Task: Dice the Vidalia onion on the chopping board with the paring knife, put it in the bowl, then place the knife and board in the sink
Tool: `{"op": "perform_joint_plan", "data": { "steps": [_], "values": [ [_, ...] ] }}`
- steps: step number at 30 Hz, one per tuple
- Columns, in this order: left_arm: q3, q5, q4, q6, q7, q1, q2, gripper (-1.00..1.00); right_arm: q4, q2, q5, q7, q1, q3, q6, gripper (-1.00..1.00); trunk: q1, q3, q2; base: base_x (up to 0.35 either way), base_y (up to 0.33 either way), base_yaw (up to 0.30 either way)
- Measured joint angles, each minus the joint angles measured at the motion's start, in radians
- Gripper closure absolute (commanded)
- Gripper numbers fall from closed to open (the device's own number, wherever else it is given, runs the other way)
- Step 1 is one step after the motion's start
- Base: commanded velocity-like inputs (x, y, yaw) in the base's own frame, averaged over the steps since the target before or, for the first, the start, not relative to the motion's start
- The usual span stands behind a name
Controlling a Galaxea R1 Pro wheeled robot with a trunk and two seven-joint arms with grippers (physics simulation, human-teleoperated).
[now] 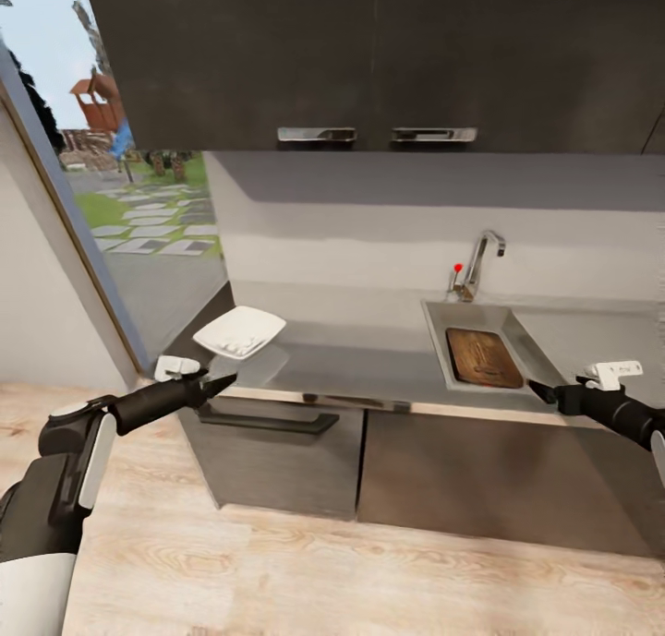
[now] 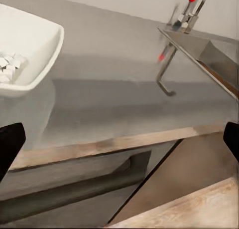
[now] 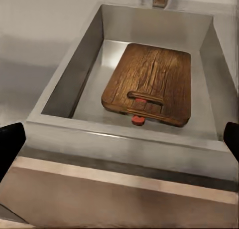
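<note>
The brown chopping board (image 1: 483, 357) (image 3: 152, 82) lies flat in the steel sink (image 1: 434, 341) (image 3: 74, 74). Of the paring knife, only bits of red-orange handle (image 3: 138, 119) peek from under the board's edge and through its slot. The white bowl (image 1: 240, 331) (image 2: 40, 49) sits on the grey countertop (image 1: 369, 354) at the left and holds white diced onion (image 2: 7, 67). My right gripper (image 1: 545, 393) (image 3: 119, 141) hovers open before the sink's front rim. At the counter's front edge, just below the bowl, my left gripper (image 1: 220, 384) (image 2: 119, 141) is open and empty.
A chrome tap (image 1: 480, 262) with a red knob (image 1: 457, 269) stands behind the sink. Dark wall cabinets (image 1: 369, 54) hang overhead. Lower cabinets with a bar handle (image 1: 268, 422) front the counter. A glass door (image 1: 139, 211) is at the left, above the wood floor (image 1: 277, 571).
</note>
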Motion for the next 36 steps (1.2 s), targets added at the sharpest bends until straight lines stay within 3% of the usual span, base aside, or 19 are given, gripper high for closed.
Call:
{"op": "perform_joint_plan", "data": {
  "steps": [6, 8, 9, 11, 13, 16, 17, 18, 19, 22, 24, 25, 26, 27, 30, 31, 32, 35, 36],
  "values": [
    [-0.004, 0.001, 0.061, -0.001, 0.000, 0.001, -0.001, -1.00, 0.000, 0.001, 0.001, 0.000, 0.000, 0.000, 0.001, -1.00, 0.000, 0.009, 0.000, -0.196, 0.000, 0.000],
    [-0.011, 0.000, 0.119, -0.003, 0.000, 0.003, -0.001, -1.00, 0.001, 0.001, 0.002, -0.001, 0.001, 0.000, 0.005, -1.00, 0.000, 0.013, 0.000, -0.035, 0.000, 0.000],
    [-0.014, -0.002, 0.192, -0.007, 0.000, 0.003, -0.001, -1.00, 0.003, 0.002, 0.003, -0.002, 0.009, -0.001, 0.016, -1.00, 0.000, 0.014, 0.000, -0.006, 0.000, 0.000],
    [-0.025, -0.005, 0.458, -0.072, 0.012, 0.004, -0.001, -1.00, 0.068, 0.002, 0.005, -0.006, 0.059, -0.001, 0.066, -1.00, 0.000, 0.017, 0.000, -0.004, 0.000, 0.000],
    [-0.073, -0.005, 0.661, -0.212, 0.099, 0.004, -0.005, -1.00, 0.238, 0.002, 0.017, -0.043, 0.090, -0.001, 0.082, -1.00, 0.000, 0.020, 0.000, -0.001, 0.000, 0.000],
    [-0.111, -0.005, 0.805, -0.306, 0.205, 0.004, -0.012, -1.00, 0.415, 0.001, 0.044, -0.092, 0.098, -0.001, 0.081, -1.00, -0.001, 0.025, 0.000, 0.000, 0.000, 0.000],
    [-0.135, -0.002, 0.900, -0.399, 0.327, 0.003, -0.031, -1.00, 0.554, 0.006, 0.084, -0.156, 0.101, 0.000, -0.003, -1.00, -0.001, 0.027, 0.000, 0.000, 0.000, 0.000],
    [-0.140, -0.006, 1.068, -0.415, 0.345, 0.005, -0.038, -1.00, 0.769, 0.008, 0.093, -0.174, 0.102, 0.002, -0.052, -1.00, -0.001, 0.029, 0.000, 0.000, 0.000, 0.000],
    [-0.143, -0.006, 1.132, -0.423, 0.355, 0.004, -0.042, -1.00, 0.888, 0.010, 0.098, -0.193, 0.103, 0.004, -0.109, -1.00, -0.001, 0.030, 0.000, 0.000, 0.000, 0.000],
    [-0.147, -0.003, 1.227, -0.433, 0.366, 0.003, -0.047, -1.00, 1.064, 0.013, 0.100, -0.250, 0.103, 0.008, -0.249, -1.00, -0.001, 0.035, 0.000, 0.000, 0.000, 0.000],
    [-0.150, -0.004, 1.308, -0.445, 0.387, 0.003, -0.051, -1.00, 1.238, 0.021, 0.102, -0.325, 0.103, 0.010, -0.391, -1.00, -0.001, 0.038, 0.000, 0.000, 0.000, 0.000],
    [-0.155, -0.005, 1.356, -0.451, 0.492, 0.020, -0.065, -1.00, 1.347, 0.034, 0.101, -0.426, 0.102, 0.012, -0.549, -1.00, -0.001, 0.040, 0.000, 0.000, 0.000, 0.000],
    [-0.153, -0.004, 1.362, -0.450, 0.519, 0.031, -0.068, -1.00, 1.458, 0.040, 0.102, -0.442, 0.105, 0.013, -0.567, -1.00, -0.001, 0.041, 0.000, 0.000, 0.000, 0.000],
    [-0.153, -0.004, 1.369, -0.447, 0.606, 0.073, -0.082, -1.00, 1.491, 0.062, 0.102, -0.490, 0.119, 0.013, -0.600, -1.00, -0.001, 0.043, 0.000, 0.000, 0.000, 0.000],
    [-0.153, -0.003, 1.374, -0.444, 0.754, 0.180, -0.103, -1.00, 1.517, 0.100, 0.101, -0.566, 0.171, 0.012, -0.628, -1.00, -0.001, 0.048, 0.000, 0.000, 0.000, 0.000],
    [-0.152, -0.002, 1.375, -0.443, 0.816, 0.238, -0.108, -1.00, 1.522, 0.131, 0.102, -0.598, 0.215, 0.011, -0.635, -1.00, -0.001, 0.050, 0.000, 0.000, 0.000, 0.000],
    [-0.152, -0.003, 1.376, -0.442, 0.855, 0.312, -0.112, -1.00, 1.531, 0.174, 0.106, -0.623, 0.276, 0.011, -0.640, -1.00, -0.001, 0.051, 0.000, 0.000, 0.000, 0.000],
    [-0.152, -0.003, 1.376, -0.441, 0.876, 0.395, -0.116, -1.00, 1.529, 0.207, 0.107, -0.638, 0.347, 0.012, -0.643, -1.00, -0.001, 0.056, 0.000, 0.000, 0.000, 0.000],
    [-0.152, -0.003, 1.375, -0.441, 0.884, 0.457, -0.122, -1.00, 1.528, 0.229, 0.109, -0.645, 0.406, 0.012, -0.644, -1.00, 0.000, 0.058, 0.000, 0.000, 0.000, 0.000]
  ]
}}
